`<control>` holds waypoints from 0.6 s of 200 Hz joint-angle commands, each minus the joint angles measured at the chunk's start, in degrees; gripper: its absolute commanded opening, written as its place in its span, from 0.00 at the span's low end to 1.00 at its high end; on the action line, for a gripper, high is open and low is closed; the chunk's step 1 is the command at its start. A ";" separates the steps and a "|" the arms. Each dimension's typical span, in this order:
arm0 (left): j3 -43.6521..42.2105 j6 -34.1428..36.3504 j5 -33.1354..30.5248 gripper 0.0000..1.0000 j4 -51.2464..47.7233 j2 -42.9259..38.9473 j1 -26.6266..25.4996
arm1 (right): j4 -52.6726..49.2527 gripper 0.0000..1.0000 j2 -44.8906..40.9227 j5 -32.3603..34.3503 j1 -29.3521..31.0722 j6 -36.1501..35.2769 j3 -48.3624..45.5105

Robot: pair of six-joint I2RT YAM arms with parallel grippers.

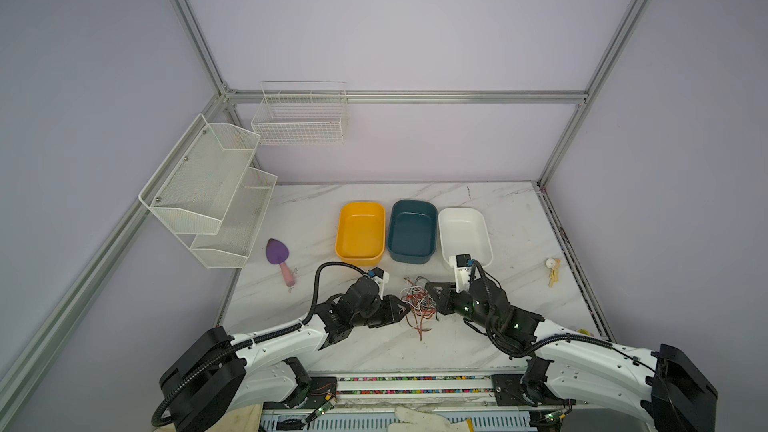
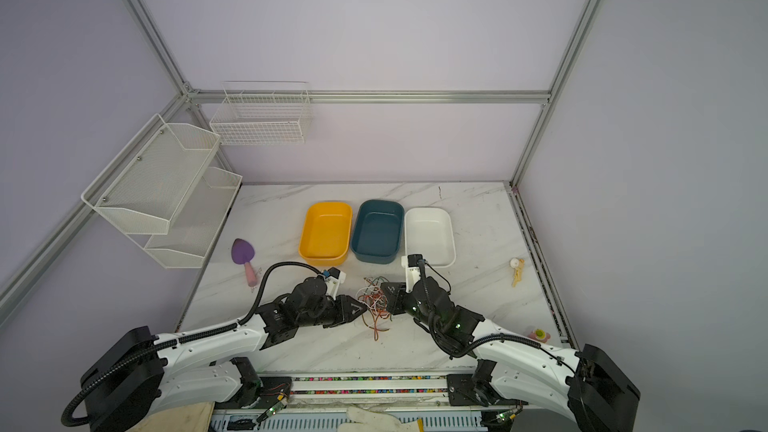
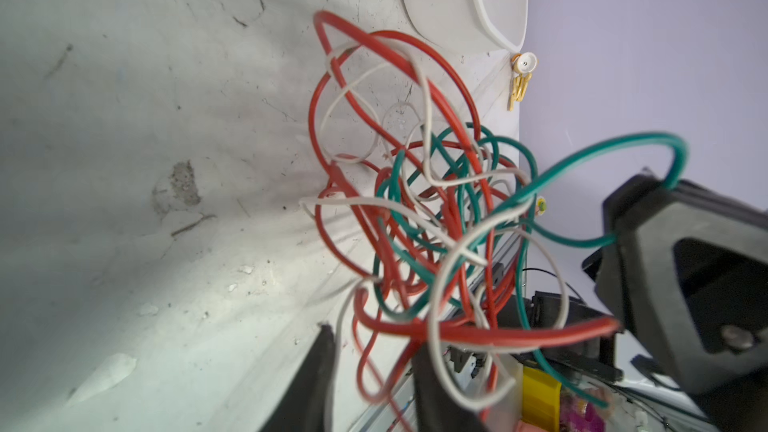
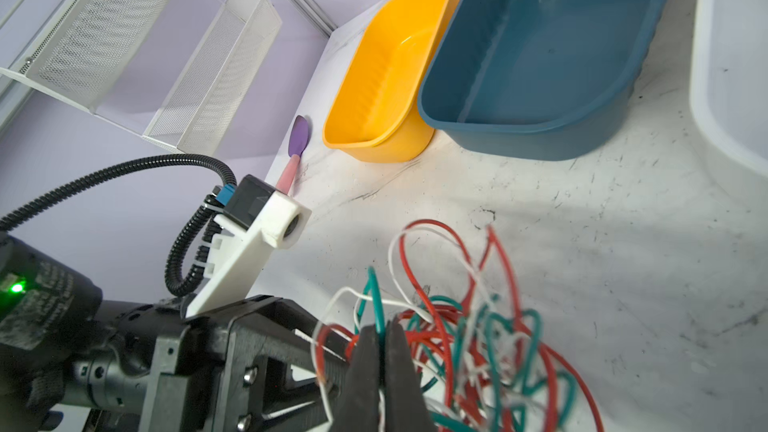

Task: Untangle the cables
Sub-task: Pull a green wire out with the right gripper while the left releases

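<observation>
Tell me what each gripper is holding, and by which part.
The right gripper pinches the cables by a green strand at the tangle's edge. The left gripper is open, loose strands passing between its fingers, nothing gripped.

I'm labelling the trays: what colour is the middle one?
The middle tray is dark teal blue, clearest in the right wrist view.

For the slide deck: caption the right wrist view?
Right hand shut on the cables, tangled red, white and green, near yellow tray and blue tray.
</observation>
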 commanded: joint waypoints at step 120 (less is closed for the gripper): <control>-4.09 1.15 2.36 0.69 5.27 -3.64 0.02 | 1.86 0.00 -5.22 -9.23 -0.28 -6.40 9.16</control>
